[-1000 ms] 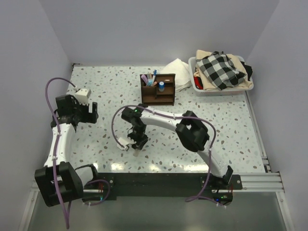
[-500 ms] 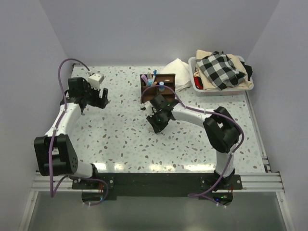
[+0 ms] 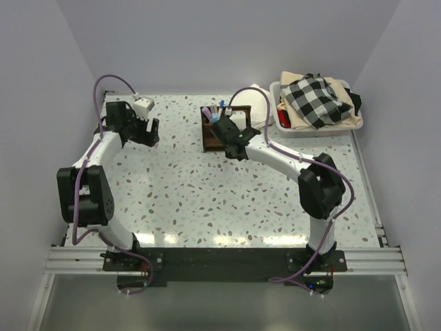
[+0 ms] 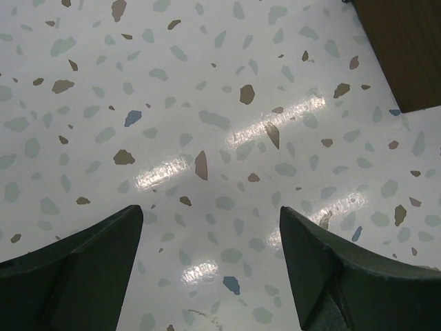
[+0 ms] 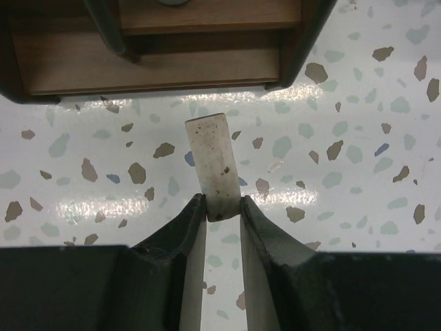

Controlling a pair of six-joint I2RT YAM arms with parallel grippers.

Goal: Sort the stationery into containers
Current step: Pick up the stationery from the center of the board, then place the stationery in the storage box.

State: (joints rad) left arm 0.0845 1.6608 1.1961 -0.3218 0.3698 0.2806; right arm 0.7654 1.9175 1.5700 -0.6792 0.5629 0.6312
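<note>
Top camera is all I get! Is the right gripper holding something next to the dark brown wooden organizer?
Observer: Yes, the right gripper pinches a stubby beige piece with dirty specks by one end.
Operator: Is it inside yet?
Observer: No, its free end points at the dark brown wooden organizer from outside, above the speckled table.
Operator: And the left one?
Observer: The left gripper is open and holds nothing.

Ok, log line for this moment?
left jaws: open, empty, over table | right jaws: shut on beige piece, facing organizer | piece not yet placed
</note>
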